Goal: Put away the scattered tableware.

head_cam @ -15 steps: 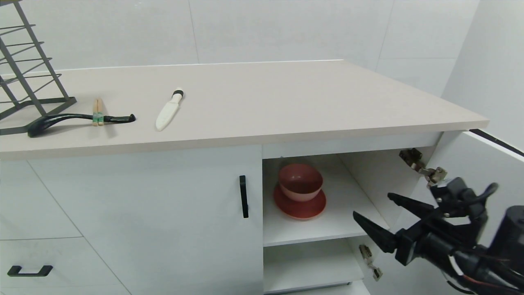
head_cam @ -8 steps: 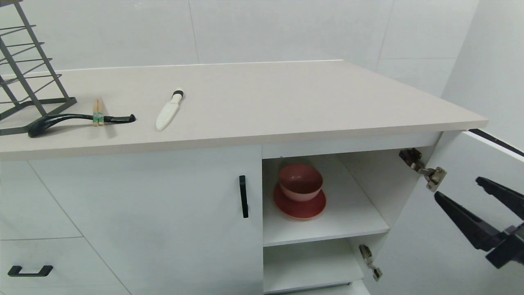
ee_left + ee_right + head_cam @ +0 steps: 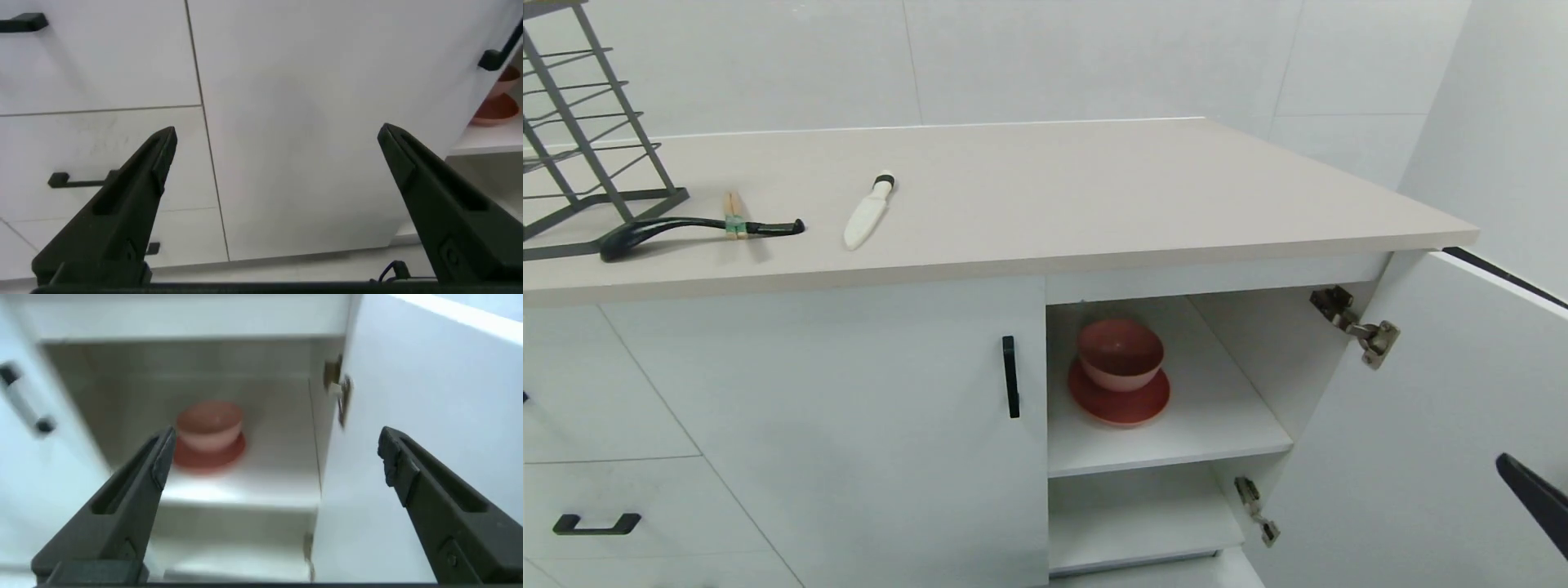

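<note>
I see left end effector and right end effector both released — round red bowl atop flat red plate.

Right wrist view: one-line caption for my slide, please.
Open right gripper faces the open cabinet, where a red bowl sits on a red plate.

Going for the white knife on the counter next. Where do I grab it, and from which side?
Probably from straight above: the white knife lies flat on the countertop, with nothing crowding it. Close across its width at the narrower far end by the black band, with the grip square to its long axis.
</note>
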You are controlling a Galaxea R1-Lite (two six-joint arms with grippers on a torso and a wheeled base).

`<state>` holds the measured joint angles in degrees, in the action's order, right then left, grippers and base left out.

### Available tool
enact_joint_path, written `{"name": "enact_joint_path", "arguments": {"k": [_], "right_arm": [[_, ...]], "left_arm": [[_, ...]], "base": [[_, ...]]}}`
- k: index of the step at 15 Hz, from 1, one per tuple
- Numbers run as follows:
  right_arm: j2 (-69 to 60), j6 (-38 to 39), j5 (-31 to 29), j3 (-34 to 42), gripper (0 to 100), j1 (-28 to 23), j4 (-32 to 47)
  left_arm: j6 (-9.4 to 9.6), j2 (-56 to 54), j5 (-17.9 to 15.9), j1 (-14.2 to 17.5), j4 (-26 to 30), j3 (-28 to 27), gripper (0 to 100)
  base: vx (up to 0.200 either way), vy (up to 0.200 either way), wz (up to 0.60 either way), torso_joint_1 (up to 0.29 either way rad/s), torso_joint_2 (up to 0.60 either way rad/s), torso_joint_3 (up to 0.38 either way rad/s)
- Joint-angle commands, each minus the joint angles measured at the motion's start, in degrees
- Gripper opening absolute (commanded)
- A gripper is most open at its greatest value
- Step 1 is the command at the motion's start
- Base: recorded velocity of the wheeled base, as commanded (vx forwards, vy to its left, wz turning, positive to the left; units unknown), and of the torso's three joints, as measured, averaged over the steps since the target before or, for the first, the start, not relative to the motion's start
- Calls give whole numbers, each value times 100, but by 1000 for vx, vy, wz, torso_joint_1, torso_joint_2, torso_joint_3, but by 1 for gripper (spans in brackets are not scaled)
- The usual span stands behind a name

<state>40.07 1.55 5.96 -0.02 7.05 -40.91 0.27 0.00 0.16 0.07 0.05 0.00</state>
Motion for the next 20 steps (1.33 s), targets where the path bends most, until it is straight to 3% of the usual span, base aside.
{"name": "enact_joint_path", "arguments": {"k": [1,7,11,14,18,19,20], "right_arm": [[-1414,-234,643,-77,100,-713,857],[-3163,-260,854,-94,100,-836,2623],[-3998,-190,819,-6,100,-705,3819],[-3998,-234,678,-15,100,-713,3836],[-3998,-234,678,-15,100,-713,3836],[-3998,-234,678,-6,0,-713,3827],[-3998,-216,678,-15,0,-713,3845]], "left_arm": [[0,0,-7,1,4,0,100],[-9,0,-7,1,4,0,100],[-9,0,-7,1,4,0,100],[-9,0,-7,1,-5,0,100],[-9,0,-7,1,-5,0,100],[-9,0,-7,1,-5,0,100],[-9,0,-7,1,-5,0,100]], "base": [[-200,0,0,2,2,2],[-200,0,0,3,5,2],[-200,-200,0,4,2,4],[-200,-200,0,1,-1,4],[-200,0,0,4,5,2],[-200,0,0,2,2,7],[0,-200,0,-2,-2,2]]}}
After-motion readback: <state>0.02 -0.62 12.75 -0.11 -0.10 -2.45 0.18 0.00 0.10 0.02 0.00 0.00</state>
